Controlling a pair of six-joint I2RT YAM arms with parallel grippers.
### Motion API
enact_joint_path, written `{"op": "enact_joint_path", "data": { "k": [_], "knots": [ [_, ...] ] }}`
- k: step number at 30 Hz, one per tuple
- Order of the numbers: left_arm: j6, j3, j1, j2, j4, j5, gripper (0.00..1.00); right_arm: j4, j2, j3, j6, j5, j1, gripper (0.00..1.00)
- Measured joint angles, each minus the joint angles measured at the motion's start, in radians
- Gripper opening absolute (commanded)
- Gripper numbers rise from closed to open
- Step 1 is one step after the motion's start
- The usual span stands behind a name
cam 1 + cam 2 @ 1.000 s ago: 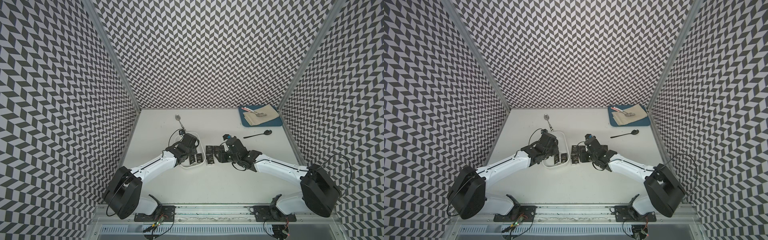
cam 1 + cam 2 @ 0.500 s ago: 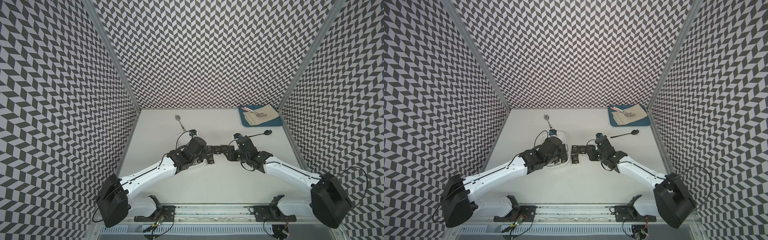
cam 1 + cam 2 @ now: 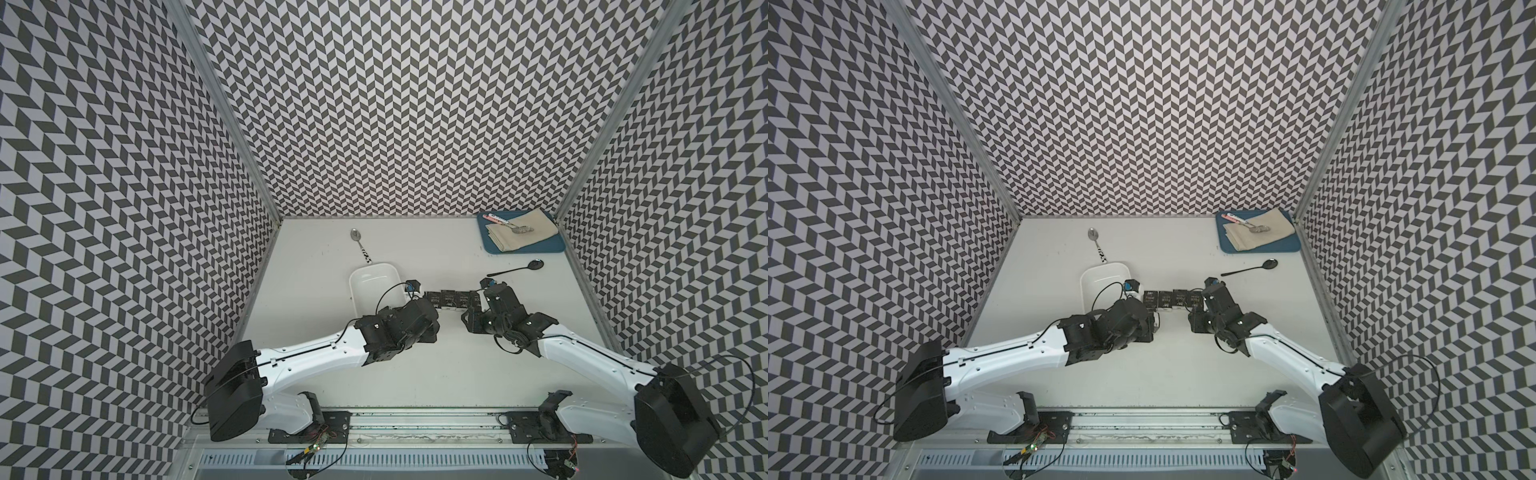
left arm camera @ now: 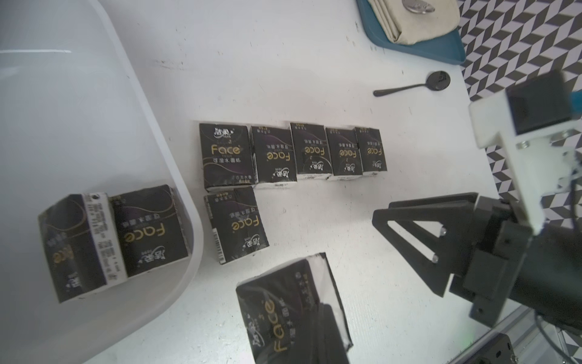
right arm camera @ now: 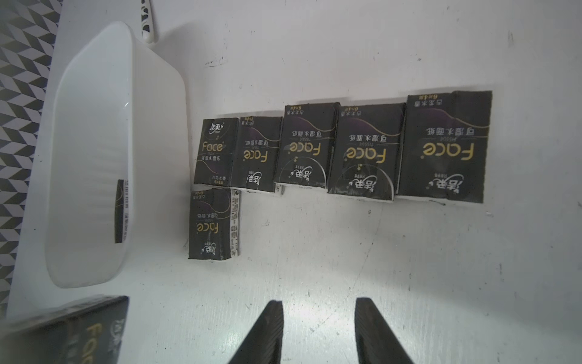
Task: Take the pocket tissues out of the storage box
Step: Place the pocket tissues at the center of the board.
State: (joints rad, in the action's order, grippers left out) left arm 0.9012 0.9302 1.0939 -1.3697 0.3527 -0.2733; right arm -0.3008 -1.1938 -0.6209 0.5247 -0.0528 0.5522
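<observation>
Left gripper [image 4: 318, 331] clenched on one pack of pocket tissues [image 4: 277, 302] just outside storage box [image 4: 157, 151], right gripper [image 5: 318, 302] released and empty, six packs on desk [image 4: 315, 78], two in box

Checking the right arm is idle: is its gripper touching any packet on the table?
Apart. The right wrist view shows bare table between the open right gripper and the row of pocket tissues.

There are nine pocket tissues [image 4: 310, 151] in all: two sit in the storage box [image 4: 78, 110] and seven are out of it. There is one storage box. There are three spoons: a silver spoon [image 3: 355, 234], a black spoon [image 3: 515, 270] and a third spoon [image 3: 521, 228] on the cloth [image 3: 536, 235]. There is one blue tray [image 3: 540, 247] and one cloth.
</observation>
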Motion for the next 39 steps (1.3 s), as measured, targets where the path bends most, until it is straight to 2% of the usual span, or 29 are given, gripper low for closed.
{"op": "enact_joint_path", "data": {
  "k": [14, 21, 25, 31, 39],
  "knots": [
    [0.089, -0.003, 0.026, -0.184, -0.080, 0.065, 0.00, -0.023, 0.027, 0.024, -0.016, -0.003, -0.001, 0.43],
    [0.110, 0.053, 0.026, -0.278, -0.097, 0.096, 0.00, -0.029, 0.029, 0.024, -0.030, -0.007, -0.001, 0.43],
    [0.114, 0.095, 0.021, -0.300, -0.101, 0.105, 0.07, -0.030, 0.040, 0.026, -0.031, -0.007, -0.001, 0.43],
    [0.097, 0.146, -0.010, -0.294, -0.105, 0.111, 0.24, -0.032, 0.054, 0.027, -0.036, -0.007, -0.001, 0.43],
    [0.076, 0.150, -0.071, -0.219, -0.098, 0.111, 0.29, -0.057, 0.076, 0.027, -0.040, -0.007, -0.001, 0.43]
  ]
}}
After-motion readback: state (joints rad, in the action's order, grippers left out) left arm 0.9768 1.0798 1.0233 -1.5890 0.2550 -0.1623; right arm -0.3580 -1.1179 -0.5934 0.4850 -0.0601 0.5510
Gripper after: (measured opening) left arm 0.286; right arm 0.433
